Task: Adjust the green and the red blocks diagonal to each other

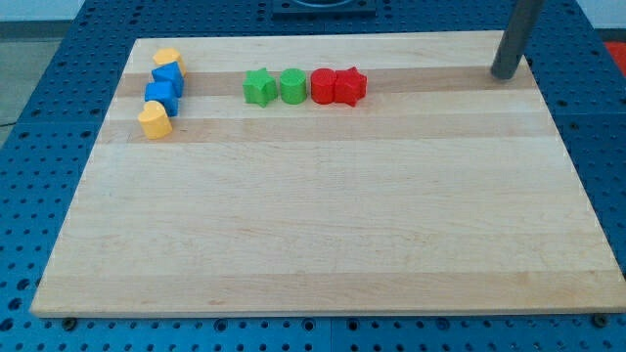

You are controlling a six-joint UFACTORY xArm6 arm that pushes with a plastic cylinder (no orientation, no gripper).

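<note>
My tip (506,74) (plain rod end effector, no jaws) sits near the wooden table (323,244) edge, well right of the red star block (350,86), red round block (323,86), green round block (292,86) and green star block (259,86), all in a row.

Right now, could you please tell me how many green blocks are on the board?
2: a green star block and a green round block at its right, in the row near the view's top, left of the red blocks. None seems hidden.

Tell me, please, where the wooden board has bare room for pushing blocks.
Everything below the row of green star block, green round block, red round block and red star block is bare. Crowded: that row and the yellow and blue cluster. My tip sits at the view's top right.
</note>
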